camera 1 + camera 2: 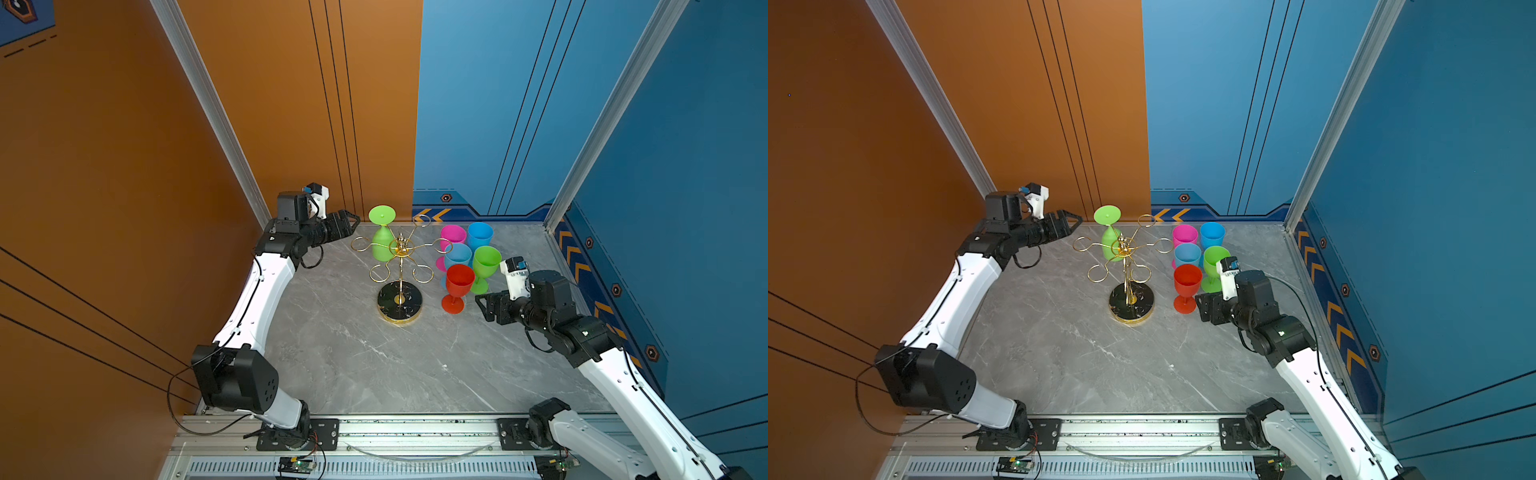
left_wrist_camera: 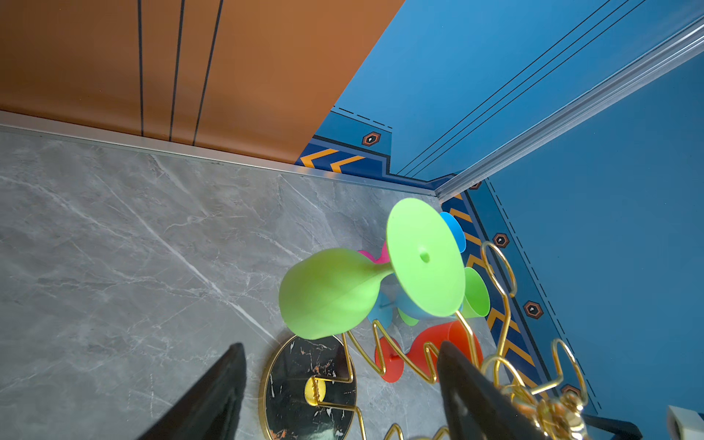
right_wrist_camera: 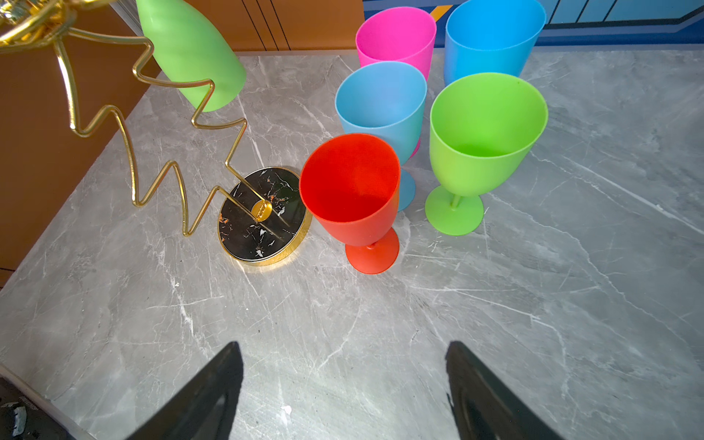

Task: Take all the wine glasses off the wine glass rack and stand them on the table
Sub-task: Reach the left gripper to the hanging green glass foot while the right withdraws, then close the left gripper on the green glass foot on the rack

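Observation:
The wine glass rack [image 1: 400, 270], thin gold wire on a round black marbled base [image 1: 1131, 305], stands mid-table. A green wine glass [image 1: 382, 245] hangs upside down from a far-left loop arm, foot up; it also shows as the green wine glass [image 2: 327, 297] and green wine glass [image 3: 190, 49] in the wrist views. My left gripper [image 1: 351, 224] hovers just left of it at loop height, open, the glass beyond its fingertips [image 2: 236, 362]. My right gripper [image 1: 482, 309] hovers well above the table near the red glass, open and empty, as the right gripper [image 3: 343, 343] view confirms.
Several upright plastic glasses cluster right of the rack: red [image 1: 459, 280], green [image 1: 486, 262], light blue [image 1: 457, 255], pink [image 1: 453, 234], blue [image 1: 480, 235]. Orange and blue walls close the grey marble table [image 1: 374, 365] at back and sides. The rack's other loop arms hang bare.

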